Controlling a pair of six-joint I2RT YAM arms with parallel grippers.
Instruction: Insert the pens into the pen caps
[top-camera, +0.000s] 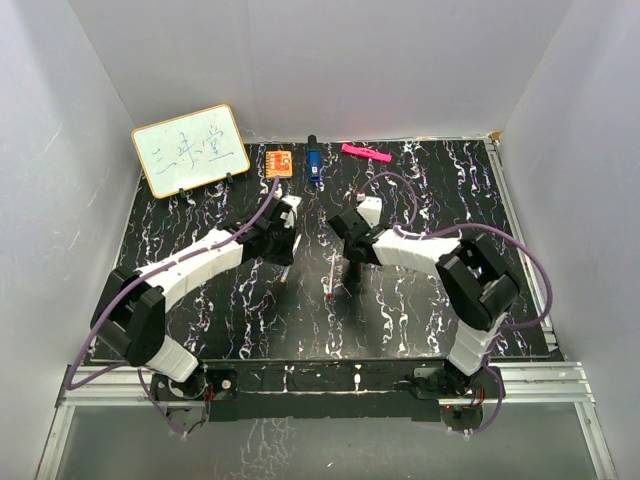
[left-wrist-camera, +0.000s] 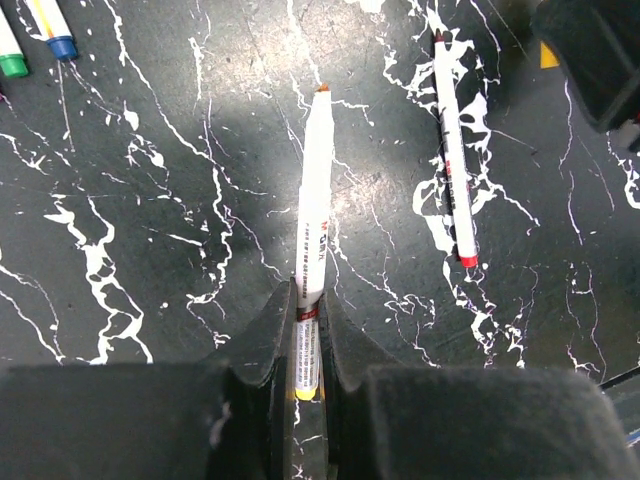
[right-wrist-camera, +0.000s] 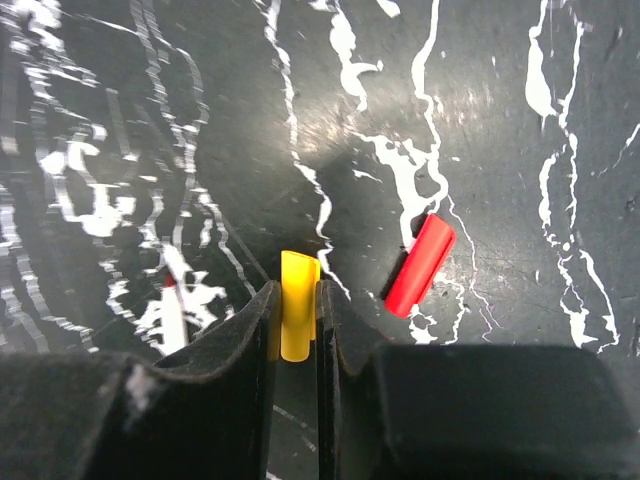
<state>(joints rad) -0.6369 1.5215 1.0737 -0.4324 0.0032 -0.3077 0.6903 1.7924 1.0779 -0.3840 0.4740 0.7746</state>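
The left tool (left-wrist-camera: 305, 300) is clenched on a white pen (left-wrist-camera: 316, 190), whose tip points to 12 o'clock over the worktop (left-wrist-camera: 150, 160). The right tool (right-wrist-camera: 297, 295) grasps a yellow cap (right-wrist-camera: 297, 285). A red cap (right-wrist-camera: 420, 265) lies near it on the worktop, at 3 o'clock.

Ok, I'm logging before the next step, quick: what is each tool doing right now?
Left tool: shut on a white pen.
Right tool: shut on a yellow cap.

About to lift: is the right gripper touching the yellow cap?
Touching. The right wrist view shows the yellow cap pinched between both fingers of the right gripper, with no gap on either side.
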